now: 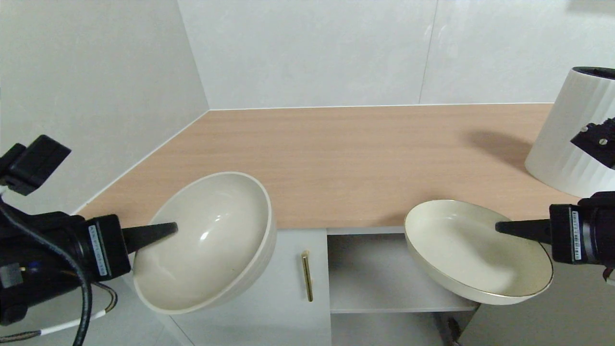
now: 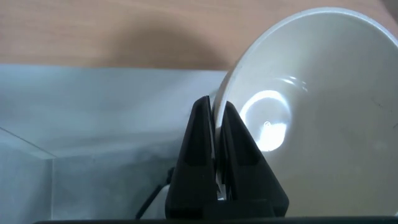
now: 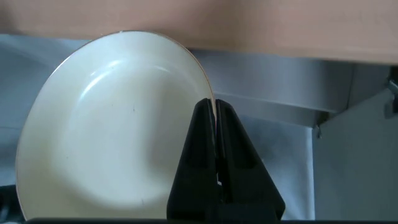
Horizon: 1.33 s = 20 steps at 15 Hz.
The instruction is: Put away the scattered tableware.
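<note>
**Bowl and plate both gripped at the counter's front edge**

L gripper (image 1: 173, 228) is clamped on the rim of a deep bowl (image 1: 211, 240). The bowl is round, glossy cream ceramic, smooth inside w/ a glare spot. It is tilted and held in the air at the counter's front-left edge, above a closed cabinet door (image 1: 283, 293). In the left wrist view, the black tapered fingers (image 2: 200, 130) pinch the bowl wall from both sides.

R gripper (image 1: 498, 226) is likewise closed on the rim of a shallow plate (image 1: 471, 254). The plate is cream, glossy, w/ a thin gold edge line. It is tilted and held off the counter's front-right edge, in front of the open cabinet shelf (image 1: 384, 288).

The countertop (image 1: 346, 154) is matte wood-grain, meeting pale walls in a back-left corner. A white ribbed container (image 1: 562, 139) stands at its right end, apart from the plate. The door has a slim brass bar handle (image 1: 306, 276), between bowl and open compartment.

There is a barcode-type sticker on each gripper body; the print is too small to read.
</note>
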Motion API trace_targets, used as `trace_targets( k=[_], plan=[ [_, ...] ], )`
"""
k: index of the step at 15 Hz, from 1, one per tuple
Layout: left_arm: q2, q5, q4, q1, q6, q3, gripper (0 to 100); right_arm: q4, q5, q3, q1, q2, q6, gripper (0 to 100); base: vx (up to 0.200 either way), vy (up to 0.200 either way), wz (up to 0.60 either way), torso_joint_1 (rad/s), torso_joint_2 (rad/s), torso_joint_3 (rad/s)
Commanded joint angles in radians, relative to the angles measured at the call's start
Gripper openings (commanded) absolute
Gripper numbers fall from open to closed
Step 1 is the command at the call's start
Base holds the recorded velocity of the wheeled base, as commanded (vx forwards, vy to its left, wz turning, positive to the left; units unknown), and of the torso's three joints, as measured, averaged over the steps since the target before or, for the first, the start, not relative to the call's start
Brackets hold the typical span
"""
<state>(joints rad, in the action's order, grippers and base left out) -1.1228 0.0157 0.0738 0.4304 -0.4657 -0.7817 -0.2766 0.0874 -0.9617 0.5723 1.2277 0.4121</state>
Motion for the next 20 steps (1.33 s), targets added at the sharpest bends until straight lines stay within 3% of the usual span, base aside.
trace_targets(
  k=[1, 10, 13, 20],
  plan=[
    [0.014, -0.01, 0.0, -0.004, -0.002, 0.01, 0, 0.002, 0.0, 0.017, 0.0, -0.011, 0.001, 0, 0.0, 0.0, 0.0, 0.0, 0.0, 0.0],
    [0.003, -0.043, 0.0, -0.002, -0.002, 0.018, 0, 0.063, 0.002, 0.044, -0.005, 0.024, 0.005, 0, -0.178, 0.0, 0.0, 0.005, 0.0, 0.005],
    [0.004, -0.051, 0.0, -0.002, -0.002, 0.019, 0, 0.154, 0.003, 0.092, -0.008, 0.032, 0.004, 0, 0.0, 0.0, 0.0, 0.0, 0.0, 0.0],
    [0.003, -0.053, 0.0, -0.002, -0.002, 0.022, 0, 0.174, 0.005, 0.11, -0.008, 0.055, 0.001, 0, 0.0, 0.0, 0.0, 0.0, 0.0, 0.0]
  ],
)
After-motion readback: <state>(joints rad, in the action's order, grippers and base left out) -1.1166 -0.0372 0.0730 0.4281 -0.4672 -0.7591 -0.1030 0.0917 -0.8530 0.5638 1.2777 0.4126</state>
